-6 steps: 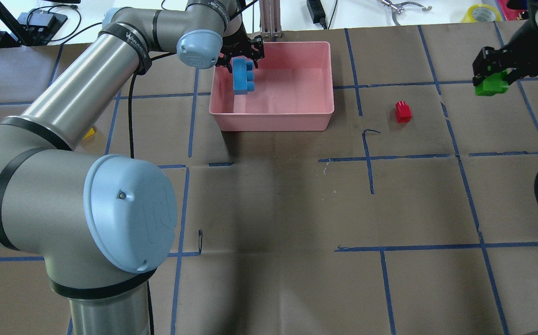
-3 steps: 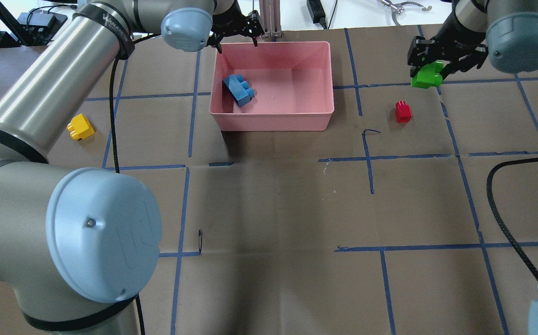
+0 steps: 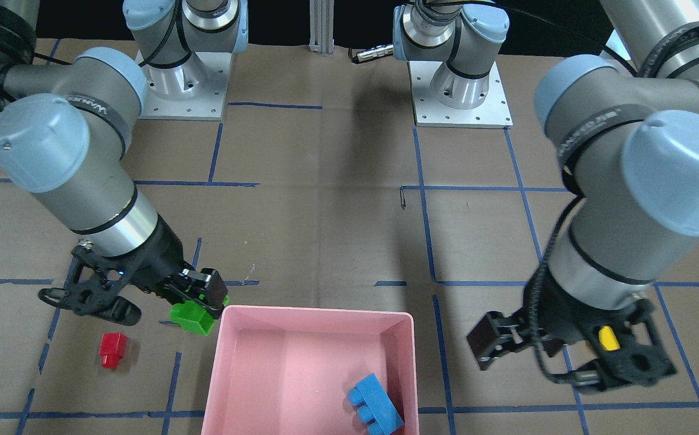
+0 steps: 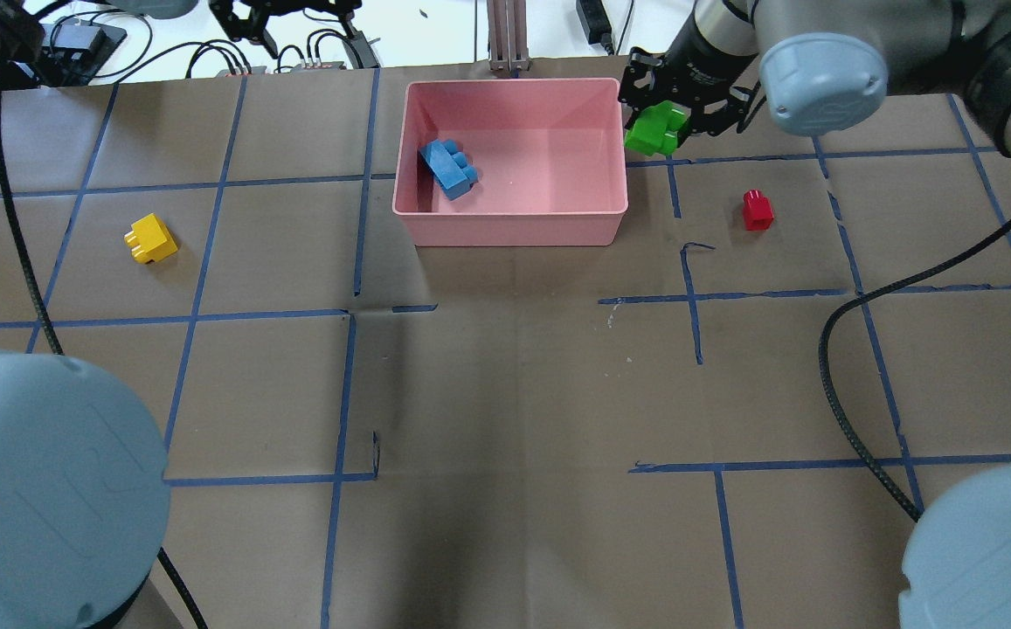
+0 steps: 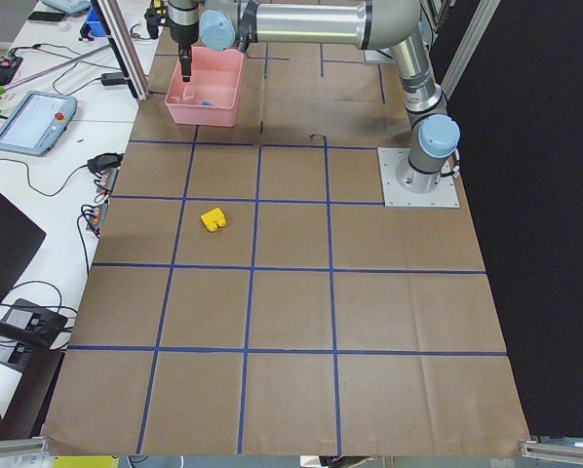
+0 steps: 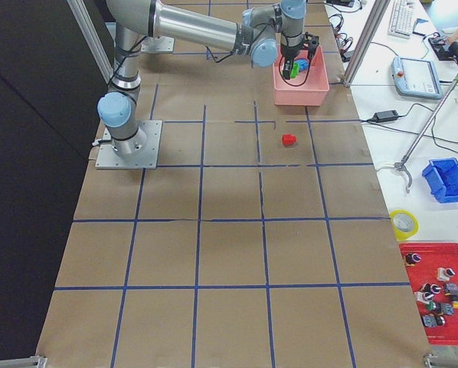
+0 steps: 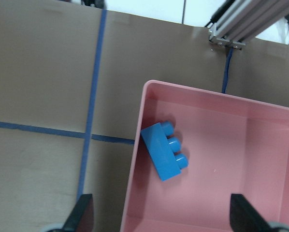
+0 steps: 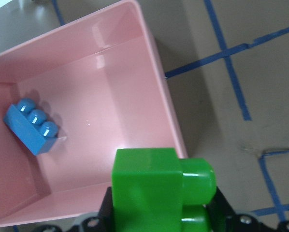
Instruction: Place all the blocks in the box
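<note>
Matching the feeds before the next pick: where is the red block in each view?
Front-facing: red block, lower left.
Overhead: red block, upper right.
Exterior left: not visible.
Exterior right: red block, upper middle.
Left wrist: absent.
Right wrist: absent.
Landmark: pink box, in every view.

Dial centred on the box (image 4: 509, 229), overhead view, 12 o'clock away from the robot. Inside, the blue block (image 4: 450, 169) lies against the 9 o'clock wall; the floor from centre to 3 o'clock is bare. Just outside the 3 o'clock rim, the right gripper (image 4: 664, 115) clamps the green block (image 4: 655, 131). A metal post (image 4: 508, 35) stands just behind the 12 o'clock wall. The red block (image 4: 757, 210) lies farther out, near 4 o'clock.
</note>
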Controlling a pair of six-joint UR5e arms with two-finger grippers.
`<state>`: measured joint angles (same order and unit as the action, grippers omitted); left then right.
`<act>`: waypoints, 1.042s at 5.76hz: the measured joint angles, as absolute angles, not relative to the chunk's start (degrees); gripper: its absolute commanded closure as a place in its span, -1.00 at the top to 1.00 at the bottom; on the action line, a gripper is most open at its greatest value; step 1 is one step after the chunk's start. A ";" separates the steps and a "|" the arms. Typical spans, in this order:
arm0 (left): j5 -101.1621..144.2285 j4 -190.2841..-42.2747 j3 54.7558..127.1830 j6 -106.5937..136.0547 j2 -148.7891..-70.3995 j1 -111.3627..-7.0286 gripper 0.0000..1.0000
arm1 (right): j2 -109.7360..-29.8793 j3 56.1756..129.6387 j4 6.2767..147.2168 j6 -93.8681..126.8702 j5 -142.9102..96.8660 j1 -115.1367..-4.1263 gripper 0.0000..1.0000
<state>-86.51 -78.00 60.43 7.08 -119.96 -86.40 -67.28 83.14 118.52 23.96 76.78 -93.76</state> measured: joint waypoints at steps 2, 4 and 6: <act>-86.38 -78.14 60.94 1.71 -121.02 -74.61 0.99 | -59.61 77.68 125.45 30.59 75.79 -98.62 0.14; -86.93 -77.07 60.98 4.98 -125.85 -67.35 0.97 | -55.23 73.76 126.15 34.12 75.82 -100.88 0.99; -93.18 -75.33 63.21 12.34 -128.54 -66.01 0.92 | -54.32 73.24 125.95 36.55 75.91 -101.70 1.00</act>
